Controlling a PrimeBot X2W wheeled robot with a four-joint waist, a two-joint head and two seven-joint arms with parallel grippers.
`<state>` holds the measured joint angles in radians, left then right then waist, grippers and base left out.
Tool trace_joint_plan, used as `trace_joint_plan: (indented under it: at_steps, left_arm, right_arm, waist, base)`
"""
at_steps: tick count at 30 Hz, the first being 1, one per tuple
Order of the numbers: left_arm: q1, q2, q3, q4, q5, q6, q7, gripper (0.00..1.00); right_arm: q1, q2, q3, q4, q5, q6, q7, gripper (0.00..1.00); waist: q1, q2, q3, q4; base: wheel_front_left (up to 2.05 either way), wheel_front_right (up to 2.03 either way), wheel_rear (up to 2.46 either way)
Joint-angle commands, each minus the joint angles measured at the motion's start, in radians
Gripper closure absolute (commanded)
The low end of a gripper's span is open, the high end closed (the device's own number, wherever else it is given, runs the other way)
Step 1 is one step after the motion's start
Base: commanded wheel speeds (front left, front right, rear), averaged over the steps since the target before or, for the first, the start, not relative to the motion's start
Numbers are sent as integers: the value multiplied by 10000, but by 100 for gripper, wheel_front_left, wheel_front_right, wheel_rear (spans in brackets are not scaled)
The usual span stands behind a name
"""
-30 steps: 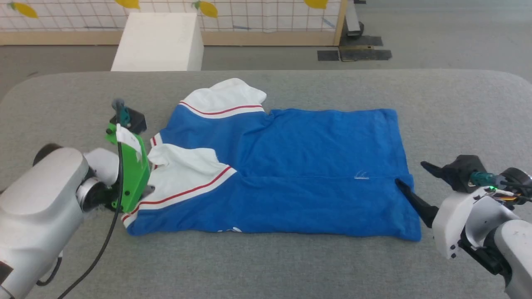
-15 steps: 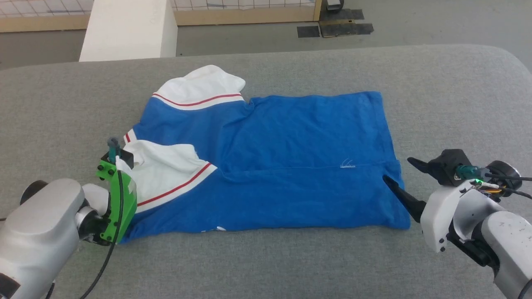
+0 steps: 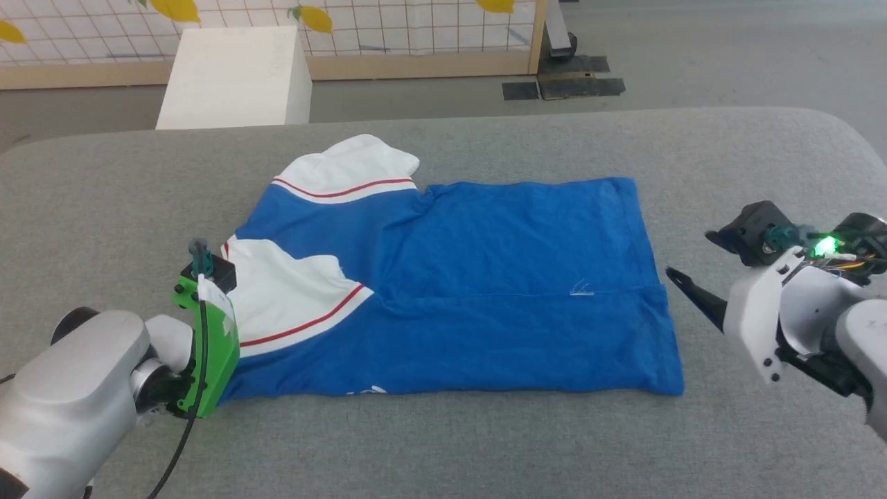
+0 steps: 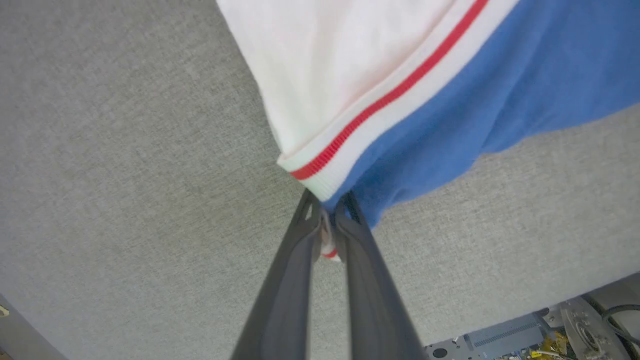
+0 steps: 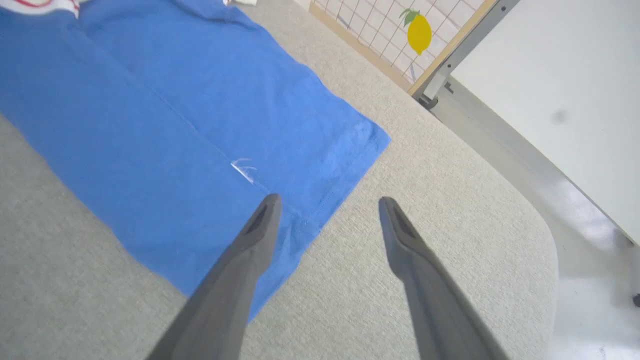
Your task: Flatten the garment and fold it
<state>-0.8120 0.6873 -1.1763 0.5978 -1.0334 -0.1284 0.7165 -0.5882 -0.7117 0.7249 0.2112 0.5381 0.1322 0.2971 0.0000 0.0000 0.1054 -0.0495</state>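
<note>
We see the garment [image 3: 471,277] lying mid-frame on the grey fabric worktop [image 3: 485,443], its blue body flat and its white, red-striped sleeves toward the left. At lower left, the left pincer [image 4: 327,207] is pressed together on the corner of the nearer sleeve's hem. At right, the right pincer [image 5: 330,200] is spread, just beside the garment's bottom hem. Beyond the worktop, at upper left, a white box [image 3: 232,76] stands on the grey floor [image 3: 693,55] before a wood-framed mesh fence [image 3: 416,28] with yellow lemon shapes.

Grey fabric-topped table [image 3: 485,443] with rounded corners. A blue shirt [image 3: 499,277] lies on it, near edge folded over along its length, white red-striped sleeves at the left end, hem at the right end. Mostly flat, few wrinkles.
</note>
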Motion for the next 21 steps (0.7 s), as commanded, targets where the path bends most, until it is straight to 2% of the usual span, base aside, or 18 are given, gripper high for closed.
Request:
trace_joint_plan:
  at_steps: [1, 7, 9, 16, 21]
  left_arm:
    - [103, 117, -65, -165, -63, -21, -89, 100]
    - [2, 109, -209, -506, -69, -22, -362, 100]
    - [-60, 46, -240, -535, -35, -22, -436, 100]
    - [-389, -159, -295, -515, 75, -22, -624, 100]
    - [-609, -257, -324, -454, 134, -22, -773, 100]
  right_arm:
    - [-312, -250, 359, -30, 324, -15, 509, 0]
    - [-942, -947, 1834, 271, 2080, -15, 3046, 0]
    - [-1038, -999, 2139, 487, 2514, -15, 3589, 0]
    - [-988, -258, 2238, 1757, 3608, -15, 3762, 0]
    - [-734, 247, 2581, 2528, 3640, -15, 3466, 0]
  waist:
    - [0, 0, -110, 139]
    - [0, 0, -102, 399]
    - [0, 0, -26, 496]
    - [0, 0, 424, 774]
    - [0, 0, 760, 920]
  base:
    - [0, 0, 0]
    - [0, 0, 0]
    - [0, 0, 0]
    - [0, 0, 0]
    - [0, 0, 0]
